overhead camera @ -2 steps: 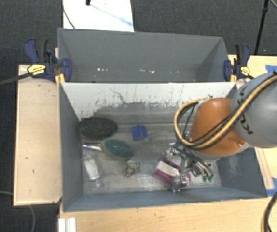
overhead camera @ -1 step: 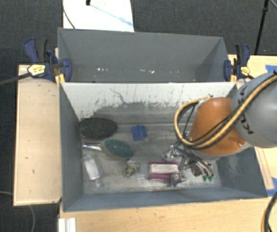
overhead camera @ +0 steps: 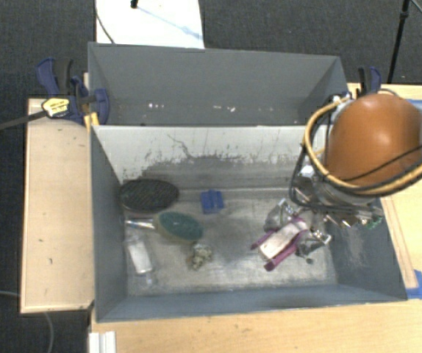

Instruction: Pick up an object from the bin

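Observation:
My gripper is low in the right part of the bin, beneath the arm's orange cover. Right under and beside it lies a purple and white oblong thing, slanting from lower left to upper right. The gripper's metal parts overlap its upper end, and whether they touch it I cannot tell. A small blue block sits further left, near the back wall.
On the left floor lie a black oval brush, a teal oval thing, a clear little bottle and a small olive-grey lump. The bin's sloping walls close in on all sides.

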`<state>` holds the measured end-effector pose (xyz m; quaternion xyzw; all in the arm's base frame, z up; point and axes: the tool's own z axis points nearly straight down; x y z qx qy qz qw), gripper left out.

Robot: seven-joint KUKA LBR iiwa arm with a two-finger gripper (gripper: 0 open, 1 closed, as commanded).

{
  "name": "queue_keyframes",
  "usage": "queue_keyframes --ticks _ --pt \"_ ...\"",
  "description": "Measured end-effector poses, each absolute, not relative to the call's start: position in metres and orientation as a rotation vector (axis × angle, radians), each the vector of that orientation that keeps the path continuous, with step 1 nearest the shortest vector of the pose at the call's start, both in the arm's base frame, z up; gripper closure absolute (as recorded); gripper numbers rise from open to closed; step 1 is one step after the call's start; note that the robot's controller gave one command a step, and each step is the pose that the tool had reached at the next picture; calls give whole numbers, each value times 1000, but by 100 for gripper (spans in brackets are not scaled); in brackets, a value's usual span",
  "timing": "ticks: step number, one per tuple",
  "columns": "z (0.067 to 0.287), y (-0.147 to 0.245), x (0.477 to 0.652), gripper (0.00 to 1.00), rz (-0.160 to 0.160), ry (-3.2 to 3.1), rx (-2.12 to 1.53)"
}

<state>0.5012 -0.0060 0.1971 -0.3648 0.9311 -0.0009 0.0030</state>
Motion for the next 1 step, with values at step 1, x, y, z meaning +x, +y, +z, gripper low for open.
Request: queue_keyframes --ticks 1 --pt "289 14 492 100 -2 2675 -1637"
